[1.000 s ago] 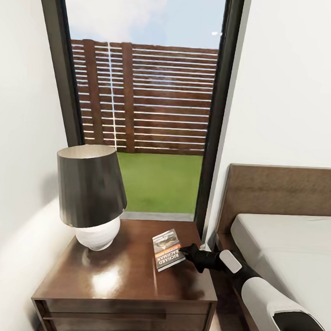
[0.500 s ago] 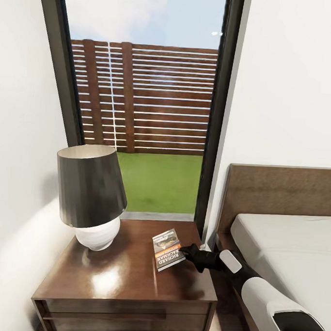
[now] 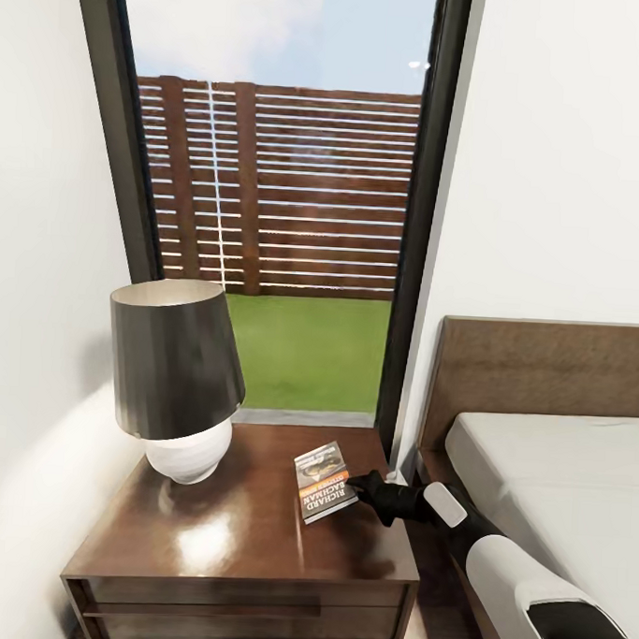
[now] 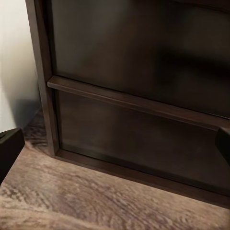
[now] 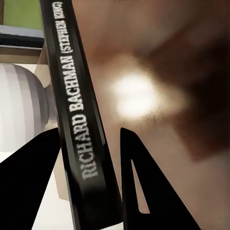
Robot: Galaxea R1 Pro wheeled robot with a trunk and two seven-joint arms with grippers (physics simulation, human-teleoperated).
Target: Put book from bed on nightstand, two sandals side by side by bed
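Observation:
The book point(image 3: 323, 482) is held above the glossy top of the nightstand point(image 3: 224, 539), near its right edge, with its orange-red band showing. My right gripper point(image 3: 360, 484) reaches in from the bed point(image 3: 555, 482) side and is shut on the book's near edge. In the right wrist view the spine of the book point(image 5: 81, 120) reads "RICHARD BACHMAN" and runs between the two black fingers of the right gripper point(image 5: 90, 130). My left gripper point(image 4: 117, 136) is open, low down, facing the dark front of the nightstand point(image 4: 134, 158). The sandals are out of view.
A lamp point(image 3: 176, 368) with a black shade and white base takes up the nightstand's left half. A white wall stands close on the left, and a tall window point(image 3: 269, 214) is behind. The dark headboard point(image 3: 542, 369) rises at the right. Wooden floor point(image 4: 96, 201) lies below the nightstand.

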